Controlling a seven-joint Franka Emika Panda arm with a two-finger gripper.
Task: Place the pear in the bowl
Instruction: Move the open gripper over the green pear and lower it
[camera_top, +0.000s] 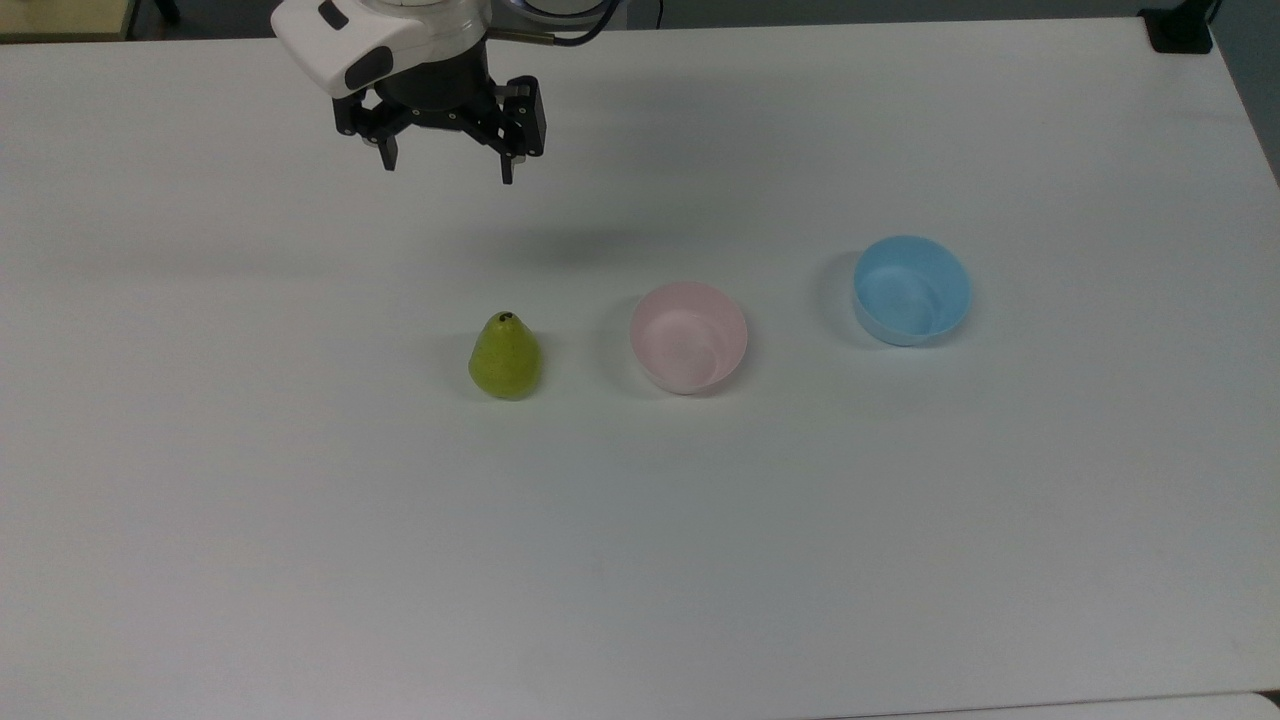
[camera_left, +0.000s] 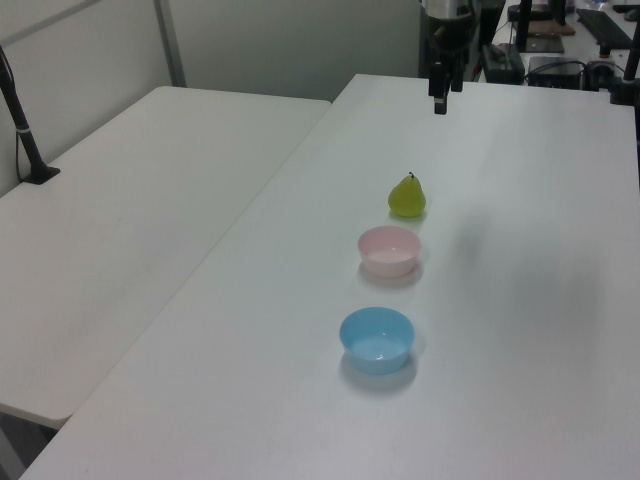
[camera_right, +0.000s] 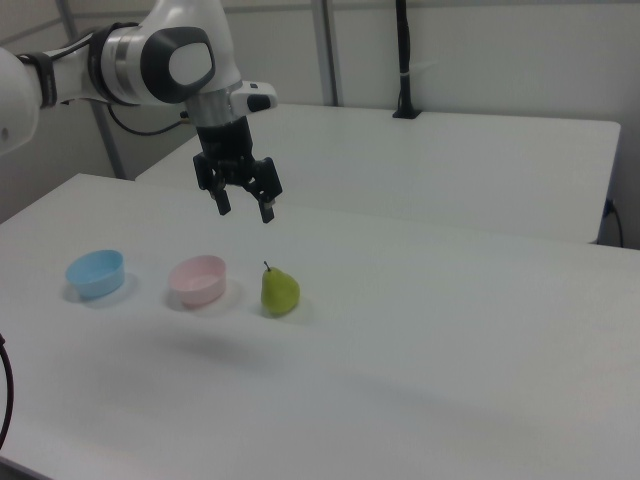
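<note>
The gripper (camera_top: 447, 168) is hanging wide open and empty, high above the table (camera_top: 300, 500). The pear (camera_top: 505, 357) is standing upright just beside the pink bowl (camera_top: 689, 336), ungrasped. Reaching is pending: descending over the pear comes next.

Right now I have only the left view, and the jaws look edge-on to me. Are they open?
Observer: Yes. The top view shows the jaws open, with nothing between them.
Operator: How high are they?
Observer: In the right view they hang well above the table, higher than the pear.
Operator: Is there room to grasp on the bowl side?
Observer: The top view shows a bare strip of table between the pear and the pink bowl; they don't touch.
</note>
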